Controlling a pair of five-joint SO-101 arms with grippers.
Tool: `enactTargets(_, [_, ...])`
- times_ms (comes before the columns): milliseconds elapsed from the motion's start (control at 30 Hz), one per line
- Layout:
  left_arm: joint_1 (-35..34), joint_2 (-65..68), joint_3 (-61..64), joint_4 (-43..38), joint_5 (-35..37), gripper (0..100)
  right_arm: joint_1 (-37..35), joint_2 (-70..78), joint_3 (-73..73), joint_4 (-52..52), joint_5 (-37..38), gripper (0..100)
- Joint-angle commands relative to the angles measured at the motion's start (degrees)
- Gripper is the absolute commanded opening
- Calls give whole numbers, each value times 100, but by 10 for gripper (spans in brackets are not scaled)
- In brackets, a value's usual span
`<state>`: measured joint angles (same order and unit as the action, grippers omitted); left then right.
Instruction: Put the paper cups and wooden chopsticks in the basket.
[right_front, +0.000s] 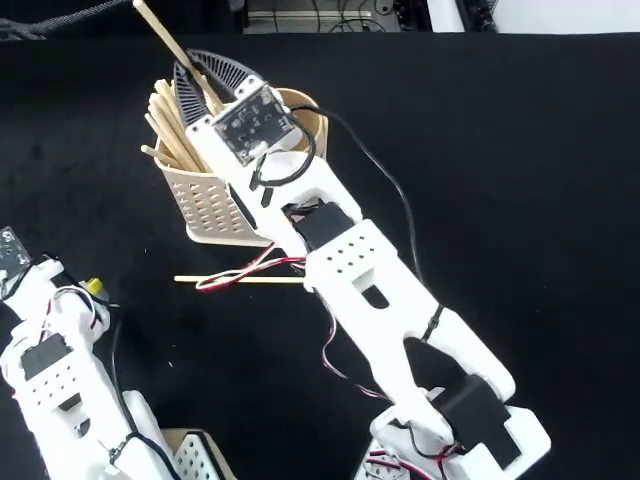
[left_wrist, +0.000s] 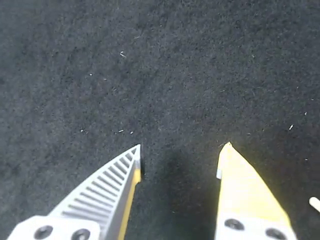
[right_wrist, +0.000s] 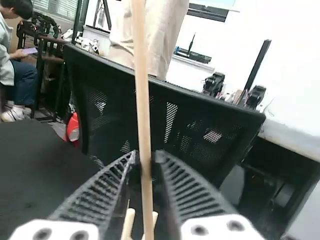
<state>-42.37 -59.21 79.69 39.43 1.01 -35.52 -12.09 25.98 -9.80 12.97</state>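
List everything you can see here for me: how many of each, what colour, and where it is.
basket: one, beige, perforated, on the far side of the table.
chopsticks in the basket: several, exact count unclear, pale wood, leaning inside it.
held chopstick: one, pale wood, pinched above the basket.
loose chopstick: one, pale wood, flat on the table in front of the basket.
table: one, black.
perforated piece: one, beige, at the near edge; cannot tell what it is.
office chair: one, black mesh, beyond the table.
left gripper: one, grey and yellow, open over bare table.
right gripper: one, dark, shut on the held chopstick.
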Motion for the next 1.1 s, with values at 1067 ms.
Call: enactTargets(1067, [3969, -18, -1297, 1591, -1811, 248, 4835, -3029, 840, 6980, 1055, 64])
